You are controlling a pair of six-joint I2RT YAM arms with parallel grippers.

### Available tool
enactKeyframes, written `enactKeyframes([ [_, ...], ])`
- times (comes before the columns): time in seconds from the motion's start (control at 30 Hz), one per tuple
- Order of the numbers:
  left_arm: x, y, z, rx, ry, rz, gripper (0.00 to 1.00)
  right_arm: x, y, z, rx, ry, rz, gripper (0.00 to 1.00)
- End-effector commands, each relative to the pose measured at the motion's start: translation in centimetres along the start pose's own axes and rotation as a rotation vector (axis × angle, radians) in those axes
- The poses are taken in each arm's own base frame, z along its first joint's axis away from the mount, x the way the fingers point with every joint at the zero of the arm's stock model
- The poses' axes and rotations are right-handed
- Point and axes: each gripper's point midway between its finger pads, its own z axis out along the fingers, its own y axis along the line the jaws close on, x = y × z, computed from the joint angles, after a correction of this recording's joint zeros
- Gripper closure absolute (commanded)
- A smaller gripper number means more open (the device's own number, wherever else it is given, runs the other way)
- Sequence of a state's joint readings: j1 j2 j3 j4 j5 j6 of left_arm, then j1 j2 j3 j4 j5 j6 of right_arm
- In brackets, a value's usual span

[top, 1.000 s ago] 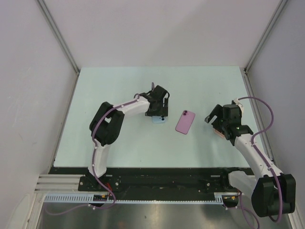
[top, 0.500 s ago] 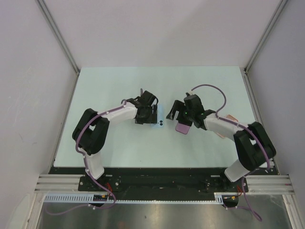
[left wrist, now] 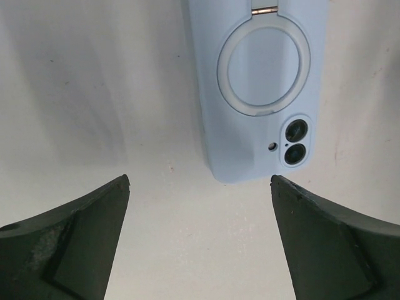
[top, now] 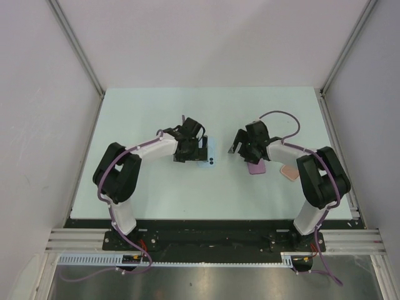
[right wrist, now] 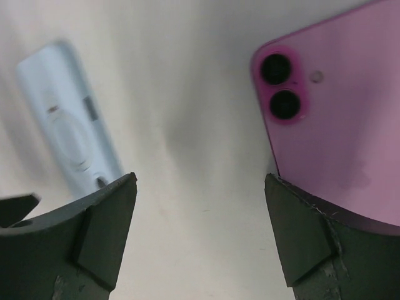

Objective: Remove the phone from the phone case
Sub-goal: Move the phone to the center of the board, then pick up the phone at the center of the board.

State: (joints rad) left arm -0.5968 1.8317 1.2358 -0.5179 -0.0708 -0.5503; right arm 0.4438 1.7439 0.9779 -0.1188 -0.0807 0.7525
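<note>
**Pink phone and case lie apart, one arm poised over each**

A bare pink phone lies back-up on the pale worktop, well clear of the light-blue phone case that sits to its left. The right arm is the nearer one to the phone. Its tool hovers with fingers spread wide and nothing between them. The phone's camera corner sits just ahead of the gap. From there the handset's long axis slants away beneath one finger, so the phone is off to the side and not squarely in the opening.

The left tool is likewise spread and empty, low over the worktop. The case lies just in front of it with ring holder and lens cut-outs facing up. Its long axis runs straight away from the tool, shifted toward one finger. Whether anything sits inside the case cannot be told from here, and so neither can whether the separation is done. A small peach-coloured flat piece rests just beyond the phone, by the right arm.
</note>
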Motion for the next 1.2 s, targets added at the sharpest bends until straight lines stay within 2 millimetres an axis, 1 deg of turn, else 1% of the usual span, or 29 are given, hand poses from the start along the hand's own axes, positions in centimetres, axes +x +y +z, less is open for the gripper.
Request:
enactKeyframes([
  [0.0, -0.7, -1.6, -0.4, 0.081, -0.013, -0.015, 0.0, -1.0, -9.1, -2.7, 0.369, -0.034, 0.005, 0.11],
  [0.03, -0.4, -2.3, -0.3, 0.105, 0.0, -0.016, 0.0, -1.9, -9.3, -3.4, 0.372, -0.058, 0.012, 0.11],
  [0.1, -0.4, -2.7, 0.1, 0.112, 0.003, -0.017, 0.0, -2.4, -8.7, -3.7, 0.334, -0.069, 0.013, 0.11],
  [0.13, -0.5, -3.1, 0.2, 0.105, -0.008, -0.023, 0.0, -2.8, -7.2, -4.1, 0.261, -0.077, -0.03, 0.12],
  [0.17, -0.4, -2.6, 0.7, 0.058, -0.01, -0.032, 0.0, -2.7, -4.1, -4.0, 0.108, -0.059, -0.047, 0.12],
  [0.23, -0.6, -3.0, 1.0, 0.029, -0.032, -0.051, 0.0, -2.6, -1.7, -4.7, 0.021, -0.069, -0.071, 0.13],
  [0.27, -0.5, -3.1, 1.4, 0.025, -0.025, -0.058, 0.0, -2.6, 0.0, -5.4, -0.026, -0.088, -0.09, 0.13],
  [0.3, -0.7, -3.6, 1.5, 0.032, -0.027, -0.071, 0.0, -2.6, 0.5, -5.7, -0.039, -0.095, -0.092, 0.13],
  [0.43, -1.0, -5.0, 2.3, 0.026, -0.042, -0.064, 0.0, -2.4, 1.0, -6.7, -0.047, -0.098, -0.082, 0.13],
  [0.47, -1.3, -4.8, 2.6, 0.002, -0.054, -0.062, 0.0, -2.3, 0.7, -6.8, -0.035, -0.095, -0.087, 0.13],
  [0.5, -1.8, -5.2, 3.0, -0.001, -0.06, -0.063, 0.0, -2.3, 0.9, -7.3, -0.042, -0.1, -0.097, 0.13],
  [0.57, -1.9, -5.1, 3.7, -0.023, -0.058, -0.06, 0.0, -2.1, 1.1, -7.7, -0.047, -0.099, -0.112, 0.14],
  [0.6, -2.7, -5.5, 3.8, -0.024, -0.072, -0.063, 0.0, -2.1, 1.4, -8.1, -0.056, -0.108, -0.117, 0.14],
  [0.63, -1.8, -4.9, 4.9, -0.061, -0.035, -0.054, 0.0, -2.2, 1.4, -8.4, -0.057, -0.114, -0.118, 0.14],
  [0.67, -1.8, -4.5, 5.2, -0.089, -0.032, -0.051, 0.0, -2.0, 1.3, -8.5, -0.055, -0.114, -0.116, 0.14],
  [0.7, -2.2, -4.6, 5.5, -0.099, -0.034, -0.05, 0.0, -2.1, 1.5, -8.8, -0.061, -0.121, -0.112, 0.13],
  [0.73, -1.7, -4.3, 6.0, -0.121, -0.021, -0.043, 0.02, -2.1, 1.4, -8.9, -0.06, -0.122, -0.11, 0.13],
  [0.83, -1.5, -3.7, 6.5, -0.151, -0.025, -0.04, 0.07, -1.9, 1.2, -9.0, -0.063, -0.124, -0.1, 0.13],
  [0.87, -1.5, -3.5, 6.5, -0.156, -0.025, -0.039, 0.1, -1.8, 1.1, -8.9, -0.062, -0.122, -0.097, 0.13],
  [0.9, -1.4, -3.5, 6.6, -0.158, -0.024, -0.032, 0.16, -1.5, 1.0, -8.9, -0.062, -0.118, -0.091, 0.13],
  [1.03, -1.2, -3.2, 6.3, -0.168, -0.019, -0.011, 0.21, -1.3, 0.8, -8.9, -0.07, -0.119, -0.075, 0.13],
  [1.07, -1.6, -3.4, 5.8, -0.158, -0.03, -0.009, 0.21, -1.3, 0.8, -9.0, -0.072, -0.122, -0.071, 0.13],
  [1.13, -1.6, -3.4, 5.0, -0.141, -0.035, -0.012, 0.24, -1.1, 0.8, -9.0, -0.083, -0.118, -0.068, 0.13],
  [1.17, -1.9, -3.8, 4.3, -0.115, -0.052, -0.013, 0.25, -1.2, 0.8, -9.1, -0.091, -0.12, -0.062, 0.13],
])
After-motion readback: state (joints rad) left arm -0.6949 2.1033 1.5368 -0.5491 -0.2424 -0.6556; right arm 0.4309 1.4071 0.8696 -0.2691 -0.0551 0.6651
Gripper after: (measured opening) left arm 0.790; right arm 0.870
